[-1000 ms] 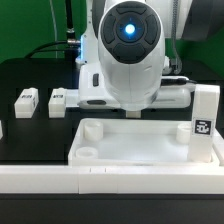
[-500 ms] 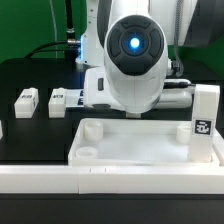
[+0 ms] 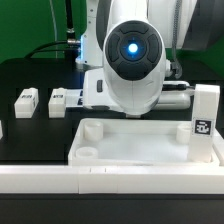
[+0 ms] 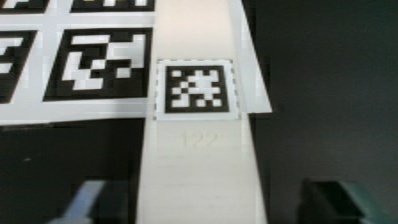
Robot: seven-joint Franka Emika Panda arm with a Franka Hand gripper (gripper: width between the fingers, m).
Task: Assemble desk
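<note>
Jaws stand apart, straddling a long white leg (image 4: 205, 150) with a gap on each side, a dark fingertip (image 4: 338, 200) flanking it. The black table (image 3: 30, 70) carries everything. The arm (image 3: 135, 60) blocks that spot in the exterior view. The white tabletop (image 3: 140, 142) lies in front of the arm, rim up. The straddled leg crosses over the marker board (image 4: 80, 60). A tall leg (image 3: 206, 105) stands upright at the tabletop's corner on the exterior view's right. A short block leg (image 3: 27, 100) and a second block leg (image 3: 58, 101) lie on the exterior view's left.
</note>
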